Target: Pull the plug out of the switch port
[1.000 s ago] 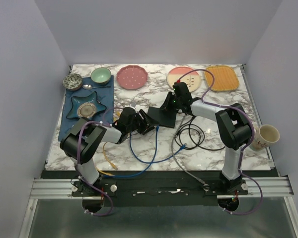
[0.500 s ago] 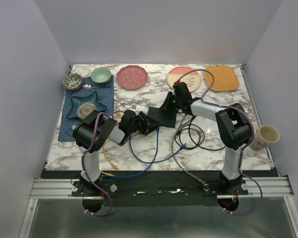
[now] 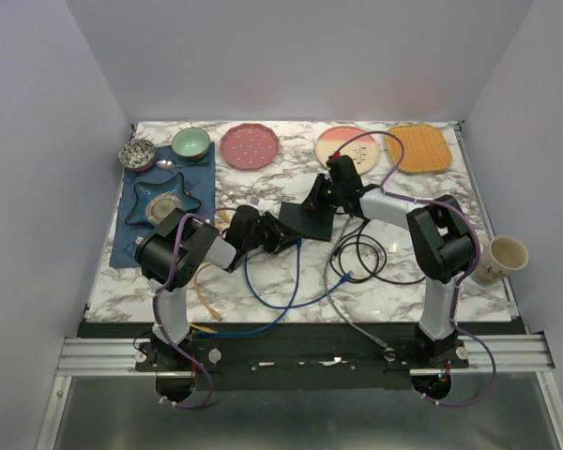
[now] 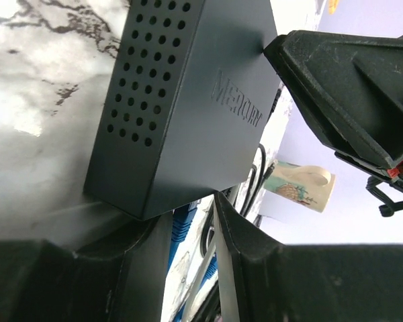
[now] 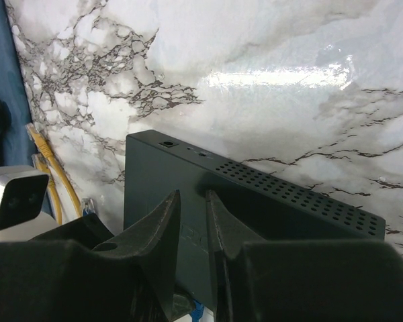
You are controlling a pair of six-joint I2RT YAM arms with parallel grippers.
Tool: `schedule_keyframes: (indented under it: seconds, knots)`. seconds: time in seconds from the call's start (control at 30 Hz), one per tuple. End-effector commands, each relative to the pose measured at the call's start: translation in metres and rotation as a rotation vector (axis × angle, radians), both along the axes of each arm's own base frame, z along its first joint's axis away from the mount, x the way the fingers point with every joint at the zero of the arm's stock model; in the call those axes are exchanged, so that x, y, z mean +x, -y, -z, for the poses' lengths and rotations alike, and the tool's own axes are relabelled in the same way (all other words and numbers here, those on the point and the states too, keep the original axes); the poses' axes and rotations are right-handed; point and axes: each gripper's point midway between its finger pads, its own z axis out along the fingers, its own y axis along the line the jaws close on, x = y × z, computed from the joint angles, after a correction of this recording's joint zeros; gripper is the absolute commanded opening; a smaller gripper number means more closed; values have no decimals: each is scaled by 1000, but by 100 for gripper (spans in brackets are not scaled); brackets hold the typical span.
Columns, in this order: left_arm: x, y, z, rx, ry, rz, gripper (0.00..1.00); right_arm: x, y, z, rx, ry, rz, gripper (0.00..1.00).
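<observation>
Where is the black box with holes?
Top view: the switch sits in the middle of the marble table, between the left arm and the right arm.

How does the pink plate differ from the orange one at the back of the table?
The pink plate is round with pale dots; the orange plate is squarish with rounded corners. The pink plate sits left of centre, the orange plate near the right corner. Both lie flat along the back edge of the table.

Fixed overview from high behind; both wrist views close on the switch (image 4: 188,100), opposite sides.
</observation>
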Motion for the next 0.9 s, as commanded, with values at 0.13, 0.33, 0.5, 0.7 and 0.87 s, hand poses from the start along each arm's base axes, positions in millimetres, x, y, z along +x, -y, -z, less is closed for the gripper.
schedule_keyframes:
  seconds: [0.13,0.33,0.5,0.7,0.87]
  knots:
    - [-19,-5,39,152,-103,33,31,-13,8,31,-48,-78,-7,30]
    - [-18,2,35,80,-90,31,30,-14,9,30,-49,-73,-6,30]
    - [-24,1,41,74,-109,38,30,-15,11,34,-54,-81,-6,30]
    - [-25,-1,42,83,-109,41,24,-16,10,34,-53,-78,-7,30]
    - [-26,0,41,84,-99,52,33,-16,11,34,-55,-77,-5,30]
